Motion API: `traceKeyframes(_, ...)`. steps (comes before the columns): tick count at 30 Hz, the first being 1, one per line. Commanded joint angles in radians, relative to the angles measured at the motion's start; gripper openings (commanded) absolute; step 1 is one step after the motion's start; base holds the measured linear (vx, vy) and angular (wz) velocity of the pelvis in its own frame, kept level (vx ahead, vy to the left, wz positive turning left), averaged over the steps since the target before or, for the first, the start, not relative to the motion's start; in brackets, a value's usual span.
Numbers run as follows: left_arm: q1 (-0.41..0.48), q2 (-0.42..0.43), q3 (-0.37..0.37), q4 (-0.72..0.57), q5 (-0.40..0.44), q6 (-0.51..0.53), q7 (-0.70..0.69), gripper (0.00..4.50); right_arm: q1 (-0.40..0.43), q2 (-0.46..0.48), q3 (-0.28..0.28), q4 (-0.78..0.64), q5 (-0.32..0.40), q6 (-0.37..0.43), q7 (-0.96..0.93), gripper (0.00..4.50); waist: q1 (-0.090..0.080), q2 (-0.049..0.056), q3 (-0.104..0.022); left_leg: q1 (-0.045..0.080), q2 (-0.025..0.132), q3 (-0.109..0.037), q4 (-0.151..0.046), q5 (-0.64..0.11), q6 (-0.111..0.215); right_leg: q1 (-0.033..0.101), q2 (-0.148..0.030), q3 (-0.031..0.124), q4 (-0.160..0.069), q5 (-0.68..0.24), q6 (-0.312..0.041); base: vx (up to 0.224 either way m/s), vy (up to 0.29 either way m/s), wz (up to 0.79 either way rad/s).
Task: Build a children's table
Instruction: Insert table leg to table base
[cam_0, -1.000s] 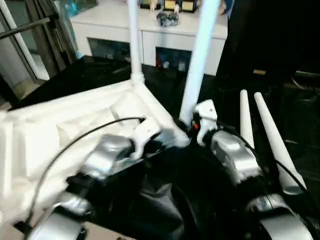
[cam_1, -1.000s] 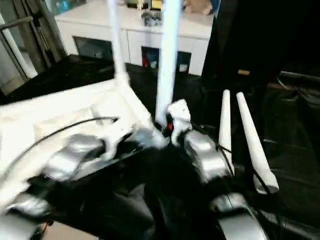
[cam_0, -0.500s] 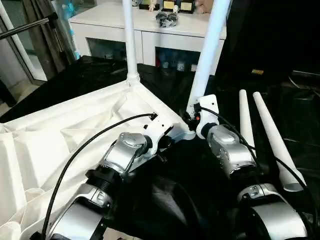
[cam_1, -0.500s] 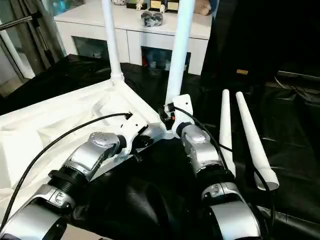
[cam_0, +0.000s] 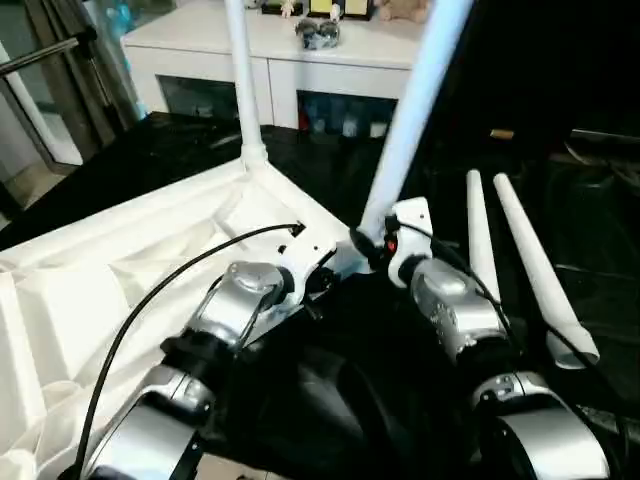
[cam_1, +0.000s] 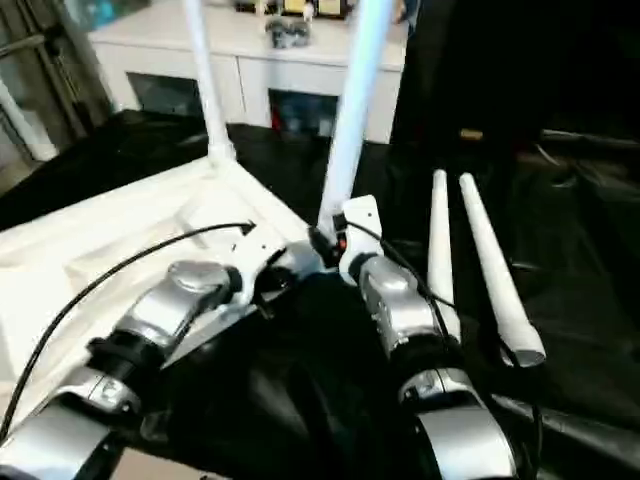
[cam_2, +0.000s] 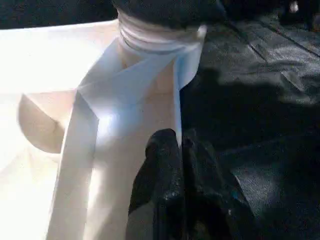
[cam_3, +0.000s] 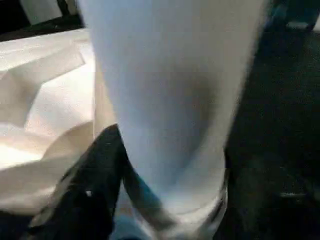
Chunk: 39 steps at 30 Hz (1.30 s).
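Gripping the near leg with my right tool, right at the corner socket of the upside-down tabletop. Left tool is pinched on the tabletop's edge rib beside it. Two spare legs lie on the black surface to my right.

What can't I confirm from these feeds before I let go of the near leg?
- Near leg seating: in both eye views the right gripper covers the corner socket; the right wrist view is filled by the leg.
- Both standing legs' tops: cut off by the eye views' upper edge.
- Left gripper on the tabletop rim: the left wrist view shows it shut, contact unclear.
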Motion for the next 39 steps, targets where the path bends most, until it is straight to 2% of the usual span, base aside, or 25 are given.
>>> traceKeyframes(1, -0.015, -0.005, -0.005, -0.070, -0.009, -0.038, -0.032, 0.00, 0.035, 0.013, 0.025, 0.045, -0.007, 0.056, 0.035, 3.42, -0.008, -0.005, -0.042, 0.034, 0.011, -0.015, -0.056, -0.572, 0.007, 0.006, -0.060, 0.009, -0.114, -0.687, -0.022, 0.000, 0.000, 0.00)
traceKeyframes(2, -0.010, -0.001, -0.007, -0.079, -0.010, -0.038, -0.040, 0.00, 0.033, 0.010, 0.025, 0.040, -0.008, 0.057, 0.039, 3.50, -0.011, -0.001, -0.040, 0.029, 0.018, -0.018, -0.063, -0.584, 0.006, 0.010, -0.055, 0.007, -0.109, -0.661, -0.019, 0.000, 0.000, 0.00)
traceKeyframes(3, -0.002, 0.008, -0.012, -0.092, -0.013, -0.042, -0.055, 0.00, 0.033, 0.004, 0.027, 0.028, -0.008, 0.058, 0.053, 3.55, -0.010, 0.005, -0.041, 0.029, 0.022, -0.021, -0.067, -0.600, 0.002, 0.011, -0.054, 0.008, -0.105, -0.643, -0.024, 0.000, 0.000, 0.00)
traceKeyframes(4, 0.009, 0.019, -0.017, -0.112, -0.020, -0.041, -0.076, 0.00, 0.032, -0.005, 0.026, 0.012, -0.006, 0.063, 0.069, 3.63, -0.012, 0.005, -0.042, 0.025, 0.029, -0.023, -0.073, -0.620, -0.005, 0.015, -0.055, 0.014, -0.095, -0.602, -0.038, 0.000, 0.000, 0.00)
traceKeyframes(5, 0.009, 0.020, -0.017, -0.112, -0.020, -0.041, -0.077, 0.00, 0.032, -0.006, 0.026, 0.011, -0.006, 0.063, 0.069, 3.74, -0.010, 0.001, -0.044, 0.016, 0.030, -0.024, -0.078, -0.607, -0.009, 0.020, -0.057, 0.023, -0.084, -0.568, -0.052, 0.000, 0.000, 0.00)
traceKeyframes(7, 0.025, 0.036, -0.024, -0.137, -0.022, -0.053, -0.102, 0.00, 0.034, -0.020, 0.027, -0.014, -0.005, 0.054, 0.105, 3.86, -0.005, 0.001, -0.046, 0.017, 0.028, -0.019, -0.076, -0.570, -0.006, 0.014, -0.062, 0.034, -0.081, -0.551, -0.078, 0.000, 0.000, 0.00)
traceKeyframes(9, 0.037, 0.048, -0.028, -0.156, -0.021, -0.053, -0.117, 0.00, 0.037, -0.031, 0.030, -0.035, -0.004, 0.052, 0.128, 3.96, 0.001, -0.002, -0.051, 0.007, 0.029, -0.015, -0.076, -0.496, 0.002, 0.018, -0.064, 0.048, -0.069, -0.504, -0.112, 0.000, 0.000, 0.00)
traceKeyframes(11, 0.049, 0.059, -0.030, -0.177, -0.023, -0.048, -0.134, 0.00, 0.042, -0.043, 0.036, -0.064, -0.004, 0.051, 0.151, 3.96, 0.016, -0.012, -0.068, -0.013, 0.029, -0.001, -0.069, -0.312, 0.024, 0.024, -0.057, 0.071, -0.036, -0.303, -0.182, 0.027, -0.007, 0.02)
traceKeyframes(12, 0.053, 0.063, -0.031, -0.184, -0.023, -0.047, -0.140, 0.00, 0.044, -0.047, 0.036, -0.075, -0.002, 0.054, 0.156, 3.96, 0.028, -0.009, -0.074, -0.009, 0.034, 0.007, -0.062, -0.240, 0.046, 0.017, -0.053, 0.078, -0.021, -0.224, -0.211, 0.065, -0.019, 0.06)
traceKeyframes(14, 0.060, 0.070, -0.033, -0.198, -0.025, -0.041, -0.150, 0.00, 0.049, -0.056, 0.033, -0.099, 0.005, 0.060, 0.174, 3.96, 0.027, -0.021, -0.074, -0.020, 0.026, 0.016, -0.054, -0.206, 0.064, 0.017, -0.046, 0.084, -0.012, -0.207, -0.224, 0.072, -0.022, 0.05)
traceKeyframes(15, 0.063, 0.073, -0.033, -0.203, -0.027, -0.039, -0.152, 0.00, 0.050, -0.059, 0.031, -0.106, 0.007, 0.062, 0.180, 3.96, 0.035, -0.016, -0.079, -0.018, 0.026, 0.021, -0.045, -0.158, 0.077, 0.013, -0.045, 0.094, 0.003, -0.155, -0.252, 0.084, -0.028, 0.02)
traceKeyframes(18, 0.071, 0.085, -0.038, -0.221, -0.028, -0.036, -0.171, 0.00, 0.061, -0.073, 0.030, -0.143, 0.012, 0.069, 0.207, 3.96, 0.045, -0.011, -0.087, -0.023, 0.024, 0.023, -0.033, -0.040, 0.113, 0.021, -0.040, 0.096, 0.029, 0.015, -0.288, 0.078, -0.023, -0.01)
traceKeyframes(20, 0.076, 0.091, -0.039, -0.232, -0.028, -0.034, -0.182, 0.00, 0.071, -0.083, 0.033, -0.167, 0.015, 0.073, 0.226, 3.96, 0.052, -0.015, -0.096, -0.022, 0.017, 0.025, -0.018, 0.059, 0.166, 0.021, -0.035, 0.096, 0.045, 0.160, -0.311, 0.060, -0.015, -0.01)
traceKeyframes(21, 0.080, 0.094, -0.041, -0.239, -0.029, -0.032, -0.188, 0.00, 0.079, -0.088, 0.034, -0.183, 0.019, 0.078, 0.238, 3.96, 0.057, -0.015, -0.096, -0.022, 0.018, 0.026, -0.014, 0.075, 0.190, 0.018, -0.035, 0.096, 0.047, 0.179, -0.321, 0.000, 0.000, 0.00)
traceKeyframes(23, 0.084, 0.099, -0.043, -0.248, -0.029, -0.030, -0.198, 0.00, 0.091, -0.094, 0.037, -0.205, 0.022, 0.084, 0.252, 3.96, 0.059, -0.015, -0.094, -0.030, 0.019, 0.024, -0.010, 0.073, 0.202, 0.018, -0.036, 0.097, 0.050, 0.158, -0.322, 0.000, 0.000, 0.00)
traceKeyframes(24, 0.086, 0.101, -0.044, -0.252, -0.028, -0.029, -0.201, 0.00, 0.095, -0.096, 0.038, -0.211, 0.022, 0.085, 0.255, 3.96, 0.060, -0.015, -0.093, -0.030, 0.019, 0.025, -0.010, 0.059, 0.200, 0.018, -0.036, 0.096, 0.047, 0.132, -0.317, 0.000, 0.000, 0.00)
traceKeyframes(25, 0.089, 0.103, -0.045, -0.256, -0.027, -0.029, -0.206, 0.00, 0.102, -0.098, 0.041, -0.218, 0.022, 0.086, 0.261, 3.96, 0.060, -0.015, -0.090, -0.030, 0.021, 0.025, -0.012, 0.022, 0.187, 0.018, -0.036, 0.096, 0.043, 0.073, -0.308, 0.000, 0.000, 0.00)
traceKeyframes(27, 0.093, 0.106, -0.046, -0.263, -0.026, -0.027, -0.211, 0.00, 0.111, -0.101, 0.042, -0.230, 0.022, 0.090, 0.269, 3.81, 0.060, -0.014, -0.083, -0.025, 0.024, 0.026, -0.020, -0.070, 0.139, 0.014, -0.035, 0.097, 0.029, -0.060, -0.281, 0.000, 0.000, 0.00)
traceKeyframes(28, 0.096, 0.113, -0.049, -0.268, -0.025, -0.028, -0.220, 0.00, 0.125, -0.107, 0.049, -0.250, 0.021, 0.093, 0.287, 3.81, 0.059, -0.015, -0.080, -0.025, 0.025, 0.026, -0.023, -0.094, 0.125, 0.013, -0.035, 0.098, 0.026, -0.092, -0.273, 0.000, 0.000, 0.00)
traceKeyframes(30, 0.100, 0.122, -0.052, -0.274, -0.025, -0.030, -0.230, 0.00, 0.138, -0.112, 0.055, -0.270, 0.020, 0.099, 0.300, 3.68, 0.058, -0.015, -0.075, -0.023, 0.024, 0.026, -0.029, -0.173, 0.076, 0.010, -0.033, 0.102, 0.015, -0.190, -0.239, 0.000, 0.000, 0.00)
traceKeyframes(31, 0.101, 0.126, -0.053, -0.278, -0.026, -0.031, -0.237, 0.00, 0.142, -0.115, 0.058, -0.277, 0.020, 0.100, 0.307, 3.68, 0.058, -0.014, -0.073, -0.022, 0.024, 0.025, -0.031, -0.191, 0.067, 0.009, -0.033, 0.103, 0.013, -0.213, -0.231, 0.000, 0.000, 0.00)
traceKeyframes(32, 0.103, 0.130, -0.054, -0.281, -0.028, -0.032, -0.244, 0.00, 0.145, -0.118, 0.061, -0.282, 0.019, 0.099, 0.314, 3.44, 0.058, -0.016, -0.075, -0.020, 0.024, 0.025, -0.032, -0.201, 0.057, 0.008, -0.032, 0.104, 0.011, -0.235, -0.220, 0.000, 0.000, 0.00)
traceKeyframes(34, 0.105, 0.136, -0.056, -0.287, -0.029, -0.033, -0.254, 0.00, 0.150, -0.122, 0.064, -0.289, 0.017, 0.099, 0.322, 3.32, 0.058, -0.016, -0.075, -0.021, 0.023, 0.026, -0.031, -0.200, 0.050, 0.006, -0.032, 0.106, 0.011, -0.237, -0.216, 0.000, 0.000, 0.00)
traceKeyframes(37, 0.114, 0.153, -0.058, -0.299, -0.033, -0.042, -0.283, 0.00, 0.163, -0.136, 0.069, -0.311, 0.017, 0.103, 0.350, 3.14, 0.057, -0.017, -0.075, -0.025, 0.021, 0.025, -0.031, -0.199, 0.050, 0.007, -0.032, 0.106, 0.009, -0.264, -0.202, 0.000, 0.000, 0.00)
traceKeyframes(39, 0.120, 0.163, -0.059, -0.306, -0.036, -0.046, -0.303, 0.00, 0.173, -0.147, 0.078, -0.327, 0.017, 0.104, 0.375, 2.94, 0.059, -0.017, -0.078, -0.024, 0.021, 0.025, -0.029, -0.181, 0.055, 0.006, -0.032, 0.107, 0.010, -0.243, -0.202, 0.000, 0.000, 0.00)
